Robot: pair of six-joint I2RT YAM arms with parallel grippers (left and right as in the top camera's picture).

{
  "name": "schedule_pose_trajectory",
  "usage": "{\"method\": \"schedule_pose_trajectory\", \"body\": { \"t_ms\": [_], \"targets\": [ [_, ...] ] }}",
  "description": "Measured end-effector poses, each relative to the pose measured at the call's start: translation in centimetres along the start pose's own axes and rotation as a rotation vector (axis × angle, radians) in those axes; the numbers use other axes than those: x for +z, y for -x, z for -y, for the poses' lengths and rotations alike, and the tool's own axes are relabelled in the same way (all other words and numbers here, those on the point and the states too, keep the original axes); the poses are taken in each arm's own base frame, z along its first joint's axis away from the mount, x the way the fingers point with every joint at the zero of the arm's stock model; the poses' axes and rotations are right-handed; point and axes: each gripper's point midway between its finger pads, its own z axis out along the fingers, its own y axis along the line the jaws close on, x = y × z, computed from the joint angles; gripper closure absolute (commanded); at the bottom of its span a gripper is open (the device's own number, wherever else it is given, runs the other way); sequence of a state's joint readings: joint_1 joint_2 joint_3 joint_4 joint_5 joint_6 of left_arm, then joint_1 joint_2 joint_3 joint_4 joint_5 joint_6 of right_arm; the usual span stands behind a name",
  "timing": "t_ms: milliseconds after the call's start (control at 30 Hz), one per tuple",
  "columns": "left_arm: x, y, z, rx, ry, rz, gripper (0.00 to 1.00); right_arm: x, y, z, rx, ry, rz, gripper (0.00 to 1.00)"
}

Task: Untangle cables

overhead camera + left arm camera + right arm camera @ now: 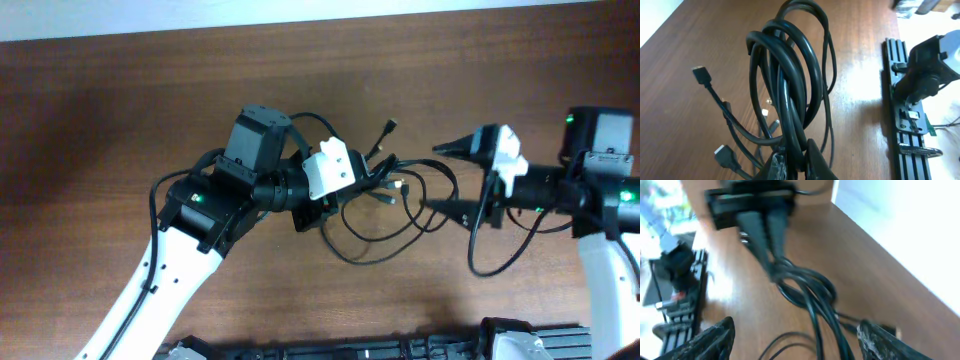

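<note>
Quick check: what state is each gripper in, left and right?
Left gripper: closed, clamping the cables.
Right gripper: open wide, holding nothing.

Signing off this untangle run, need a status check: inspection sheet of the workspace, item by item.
Surface: brown wooden table, glossy.
Job's things: cables, black, one tangled bunch mid-table; plugs stick out loose.
Clutter: nothing seen.
Grippers: left pincer shut on the cables; right pincer open, facing the bunch.
Cables: rig wire hangs in a loop by the right arm.
Surroundings: black rail along the near table edge; white strip beyond the far edge.
</note>
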State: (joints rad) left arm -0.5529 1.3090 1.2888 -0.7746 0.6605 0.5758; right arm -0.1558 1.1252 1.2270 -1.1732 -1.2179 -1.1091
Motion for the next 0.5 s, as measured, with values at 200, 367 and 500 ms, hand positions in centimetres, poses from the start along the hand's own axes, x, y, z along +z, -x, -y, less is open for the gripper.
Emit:
{"method": "schedule_pose_trajectory", "body": {
  "t_ms": [200,367,500],
  "targets": [
    [0.0,-0.4,0.8,0.022,-0.037,-0.009,0.86,1.2,1.0,-1.6,-0.193,0.067,0.024,0.27],
    [-0.2,-0.5,2.5,0.054,-0.124,0.007,0.88,1.9,1.3,-2.6,-0.271,0.109,0.032,0.31],
    [-0.3,0.0,3.1,0.074,-0.158,0.036,0.86,3.1,0.8,-4.0,-0.328,0.17,-0.013,0.38]
  ]
}}
